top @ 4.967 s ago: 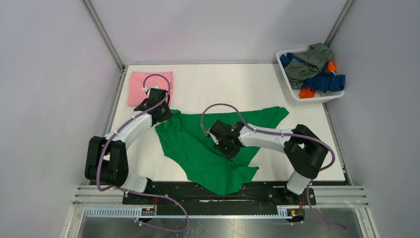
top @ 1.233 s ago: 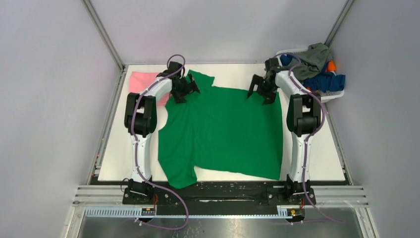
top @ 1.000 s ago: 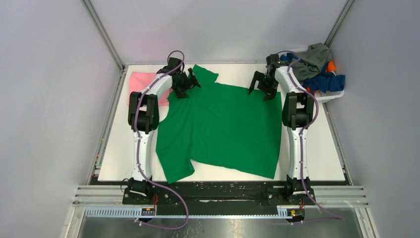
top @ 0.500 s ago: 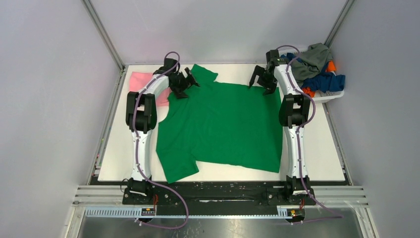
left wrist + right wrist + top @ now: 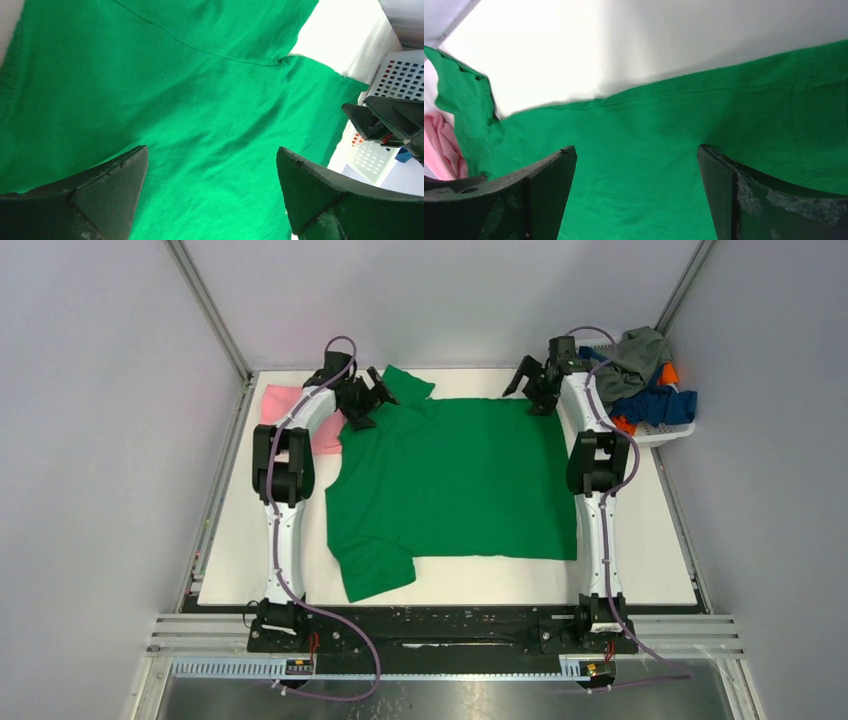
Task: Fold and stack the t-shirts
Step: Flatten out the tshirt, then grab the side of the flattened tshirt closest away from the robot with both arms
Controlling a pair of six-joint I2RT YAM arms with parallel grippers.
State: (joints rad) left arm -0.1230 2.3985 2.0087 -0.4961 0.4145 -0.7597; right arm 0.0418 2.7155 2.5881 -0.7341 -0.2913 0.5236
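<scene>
A bright green t-shirt lies spread out flat on the white table, one sleeve at the near left and one at the far left. My left gripper stands open over its far left corner, and the fabric below the fingers is not pinched. Over the far right corner my right gripper is open too, above the green cloth. A folded light pink t-shirt lies at the far left, partly hidden by the left arm. Grey-olive, dark blue and orange t-shirts are heaped at the far right.
The heaped shirts sit in a white slotted basket at the table's far right corner, close to the right arm. Grey walls close in the table on three sides. The pink shirt shows at the left of the right wrist view.
Both grippers have moved toward the far edge, and the green t-shirt has slid that way with them. Its near hem now lies straighter. Both have opened.
</scene>
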